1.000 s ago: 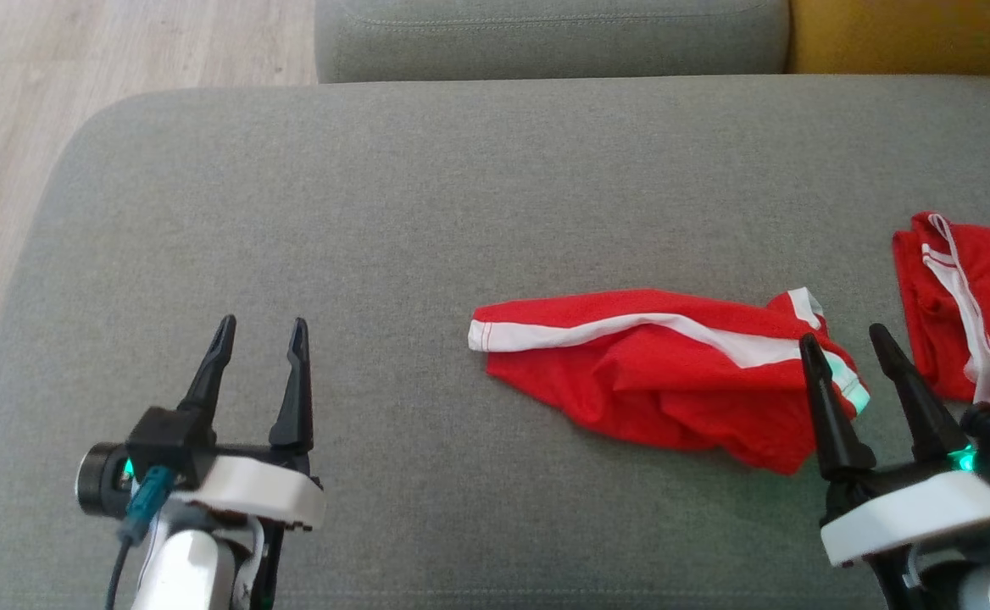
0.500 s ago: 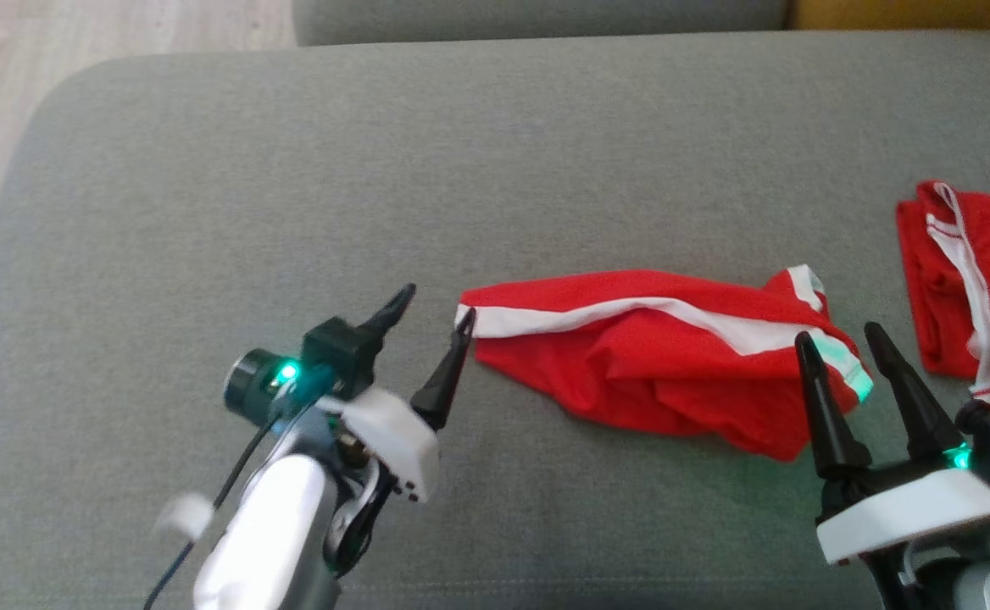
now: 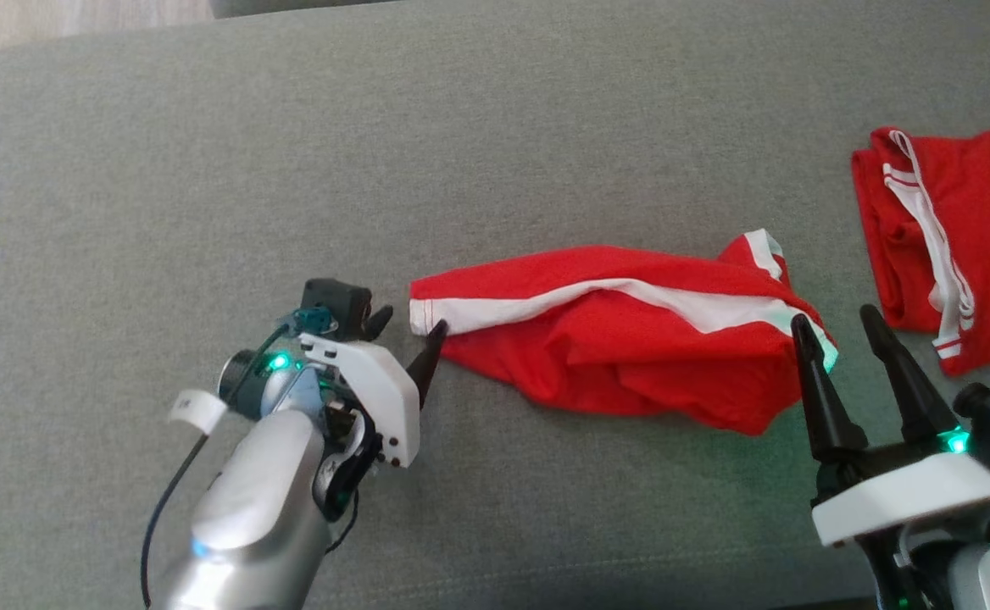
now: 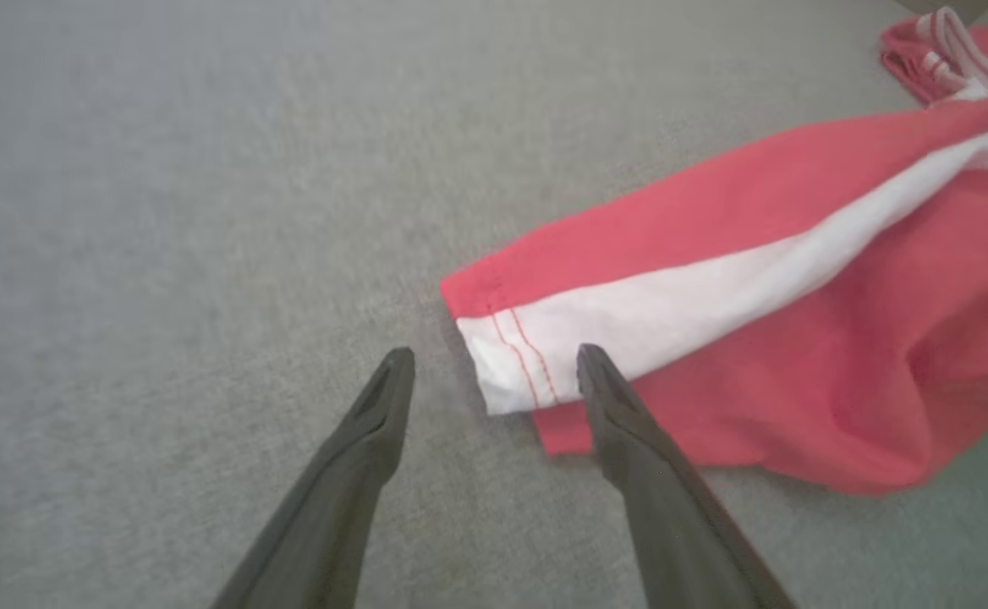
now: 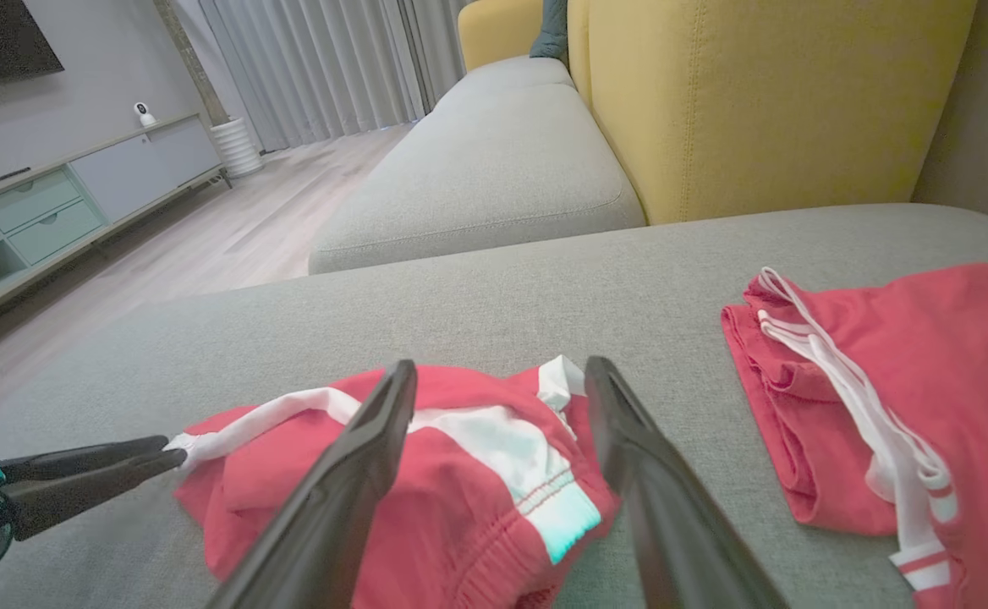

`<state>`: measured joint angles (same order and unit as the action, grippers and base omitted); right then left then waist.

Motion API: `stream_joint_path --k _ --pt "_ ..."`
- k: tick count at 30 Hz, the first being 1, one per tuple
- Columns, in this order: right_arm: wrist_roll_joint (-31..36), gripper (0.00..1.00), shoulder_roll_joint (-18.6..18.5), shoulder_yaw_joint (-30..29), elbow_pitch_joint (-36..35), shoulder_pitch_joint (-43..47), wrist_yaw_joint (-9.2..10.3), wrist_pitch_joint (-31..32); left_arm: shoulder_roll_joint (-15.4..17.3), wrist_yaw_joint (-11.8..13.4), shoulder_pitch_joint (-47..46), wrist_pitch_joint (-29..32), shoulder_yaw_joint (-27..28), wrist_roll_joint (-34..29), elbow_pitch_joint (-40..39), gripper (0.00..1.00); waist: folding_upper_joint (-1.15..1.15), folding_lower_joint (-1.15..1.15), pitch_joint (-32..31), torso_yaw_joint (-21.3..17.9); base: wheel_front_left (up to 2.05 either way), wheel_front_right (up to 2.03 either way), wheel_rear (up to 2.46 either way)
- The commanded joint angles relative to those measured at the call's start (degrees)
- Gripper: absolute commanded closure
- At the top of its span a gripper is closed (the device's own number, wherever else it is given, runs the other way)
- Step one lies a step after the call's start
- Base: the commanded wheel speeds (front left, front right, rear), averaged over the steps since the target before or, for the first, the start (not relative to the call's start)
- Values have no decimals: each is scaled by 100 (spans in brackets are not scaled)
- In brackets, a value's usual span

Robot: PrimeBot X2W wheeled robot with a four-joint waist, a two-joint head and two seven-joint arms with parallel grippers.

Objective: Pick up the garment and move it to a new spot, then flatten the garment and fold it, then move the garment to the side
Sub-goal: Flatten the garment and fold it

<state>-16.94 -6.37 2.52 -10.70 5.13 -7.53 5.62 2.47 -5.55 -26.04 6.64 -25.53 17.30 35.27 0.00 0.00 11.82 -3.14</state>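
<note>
Locate the garment (image 3: 622, 339). It is red with a white stripe and lies crumpled on the grey cushion (image 3: 461, 152), right of centre in the head view, with its long axis running left to right. Its stitched white hem end points toward the robot's left. The opposite end carries a short white band.

Check the left gripper (image 3: 412, 320). It is angled toward the hem end, and its jaws stand fully apart. In the left wrist view they straddle the hem corner: one jaw is over bare cushion just beside the hem, and the other crosses the red fabric below the stripe. Nothing is clamped. You cannot tell whether a jaw tip touches the cloth.

Check the right gripper (image 3: 834, 315). Its jaws are spread wide and hold nothing. It is at the garment's banded end, which appears between the jaws in the right wrist view.

Note a second red garment (image 3: 961, 212) with white trim. It lies further right on the same cushion, apart from the first. The right wrist view also shows a yellow backrest (image 5: 756, 101) and a wooden floor (image 5: 232, 245).
</note>
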Motion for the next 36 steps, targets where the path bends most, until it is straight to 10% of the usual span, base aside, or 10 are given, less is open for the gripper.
stream_joint_path --k 1,13,17,36 --pt "-49 0 -61 87 -196 -132 4 -39 44 12 -240 12 124 33 -102 0 0 0 4 -12 0 0 0" --pt "-160 0 -25 9 -198 -77 4 22 42 20 -604 60 -166 405 654 17 0 0 34 -112 0 0 0" --pt "-173 0 -12 -50 -208 -37 4 50 42 15 -675 91 -300 491 850 100 0 0 21 -151 0 0 0" --pt "-894 0 160 -369 -289 44 4 1564 41 206 -824 -428 -650 598 910 100 0 0 43 25 0 0 0"
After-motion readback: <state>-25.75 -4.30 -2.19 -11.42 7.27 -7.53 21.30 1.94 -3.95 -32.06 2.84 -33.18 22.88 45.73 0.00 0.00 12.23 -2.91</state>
